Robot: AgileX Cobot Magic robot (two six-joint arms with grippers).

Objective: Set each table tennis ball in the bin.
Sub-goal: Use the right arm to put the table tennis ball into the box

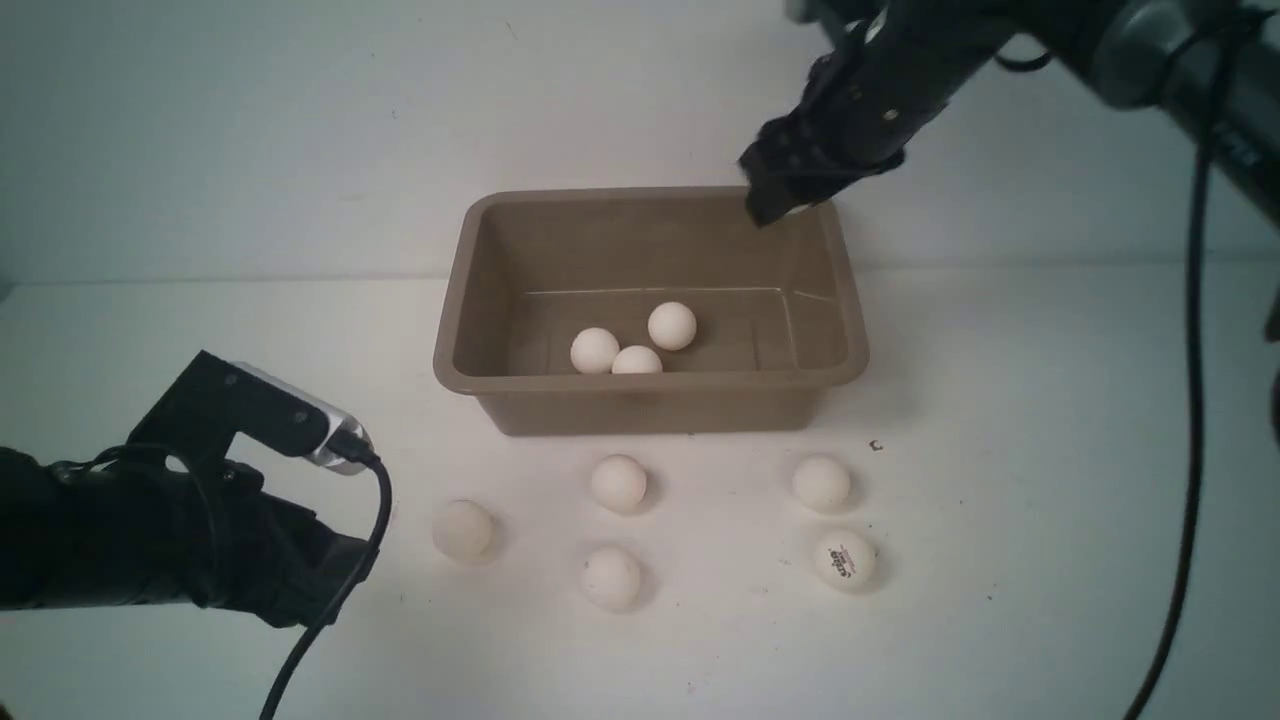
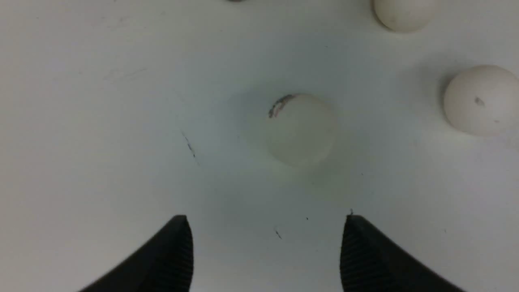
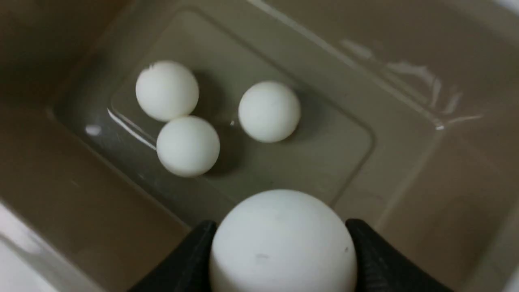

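Note:
The taupe bin [image 1: 455, 300] stands at mid-table with three white table tennis balls [image 1: 672, 325] on its floor. Above the bin's far right corner hangs my right gripper [image 1: 775, 205], shut on another white ball [image 3: 284, 243], with the bin's three balls [image 3: 188, 146] below it. Several more balls lie on the table in front of the bin, one with a printed logo [image 1: 845, 560]. My left gripper [image 2: 265, 227] is open and low at the front left. Its fingers point at the leftmost ball [image 1: 463, 528], which lies just ahead of them, blurred [image 2: 302, 129] and not touched.
A black cable [image 1: 1190, 400] hangs down from the right arm at the table's right side. Another cable [image 1: 330, 610] loops off the left wrist camera toward the front edge. Two further balls [image 2: 480, 99] lie beyond the left gripper.

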